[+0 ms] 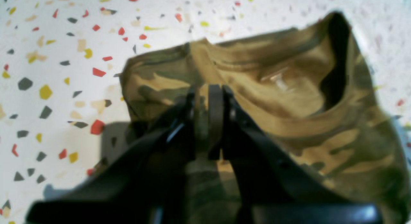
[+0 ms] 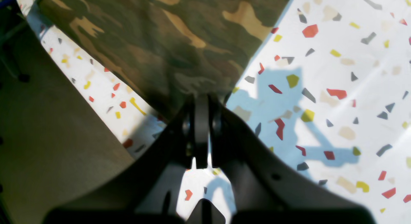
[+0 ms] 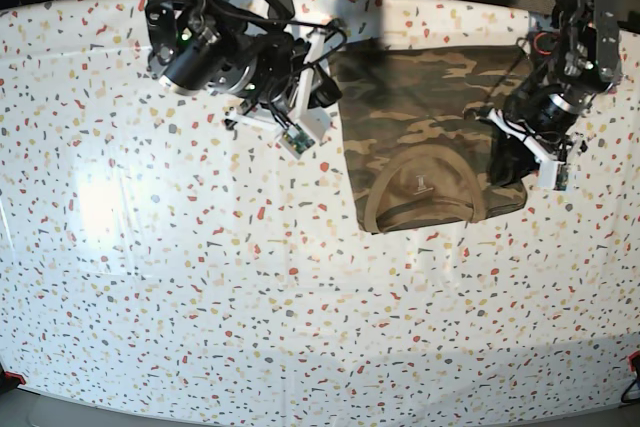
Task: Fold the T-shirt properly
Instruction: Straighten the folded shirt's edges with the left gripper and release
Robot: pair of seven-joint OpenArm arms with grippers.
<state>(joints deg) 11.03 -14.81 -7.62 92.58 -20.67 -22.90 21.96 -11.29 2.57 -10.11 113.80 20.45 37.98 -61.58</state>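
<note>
Nearest you in the base view is a wide stretch of bare speckled table (image 3: 200,327), nothing on it. Farther back and to the view's right lies the camouflage T-shirt (image 3: 420,117), already doubled up into a rough rectangle, with the tan collar (image 3: 425,209) curving along its near edge and a small label showing inside the neck. You'd judge at least one fold is made; the bundle is not yet compact or squared, so more folding and tidying is left. On the view's right, the left gripper (image 1: 208,99) has its jaws drawn close together on a ridge of the cloth by the collar end; the left wrist view shows fabric pinched between the pads. On the view's left, farther back, the right gripper (image 2: 201,105) sits at the shirt's far left edge, jaws pressed together right at the hem; cloth looks caught there, but the tips are shadowed, so treat the hold as likely, not certain. Both grips sit at opposite sides of the shirt.
</note>
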